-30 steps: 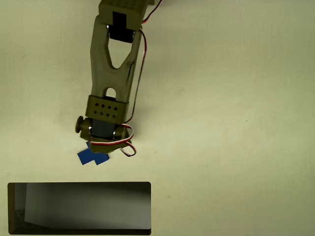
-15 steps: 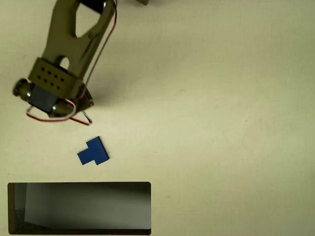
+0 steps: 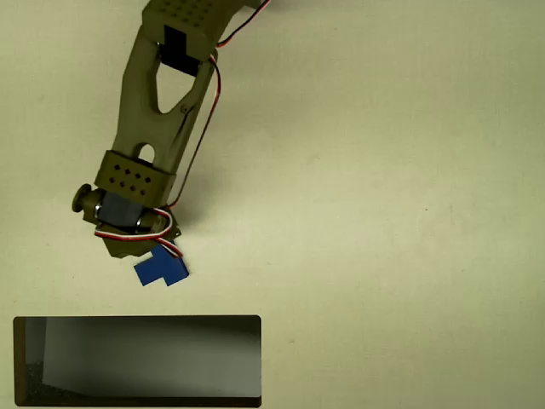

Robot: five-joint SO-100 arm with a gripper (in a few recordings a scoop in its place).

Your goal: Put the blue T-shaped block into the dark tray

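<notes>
While its grip is hidden, the hand (image 3: 140, 243) overlaps the blue T-shaped block (image 3: 161, 268).

Overhead view: plain table surface (image 3: 383, 213), pale cream-yellow, matte, one even colour over whole picture. No pattern, no seams. Few tiny dark specks, one at right of middle. Light soft and even, slightly brighter toward upper right, little darker toward lower left. Faint soft shadows on surface at left side. Walls, floor, windows outside camera frame.
</notes>
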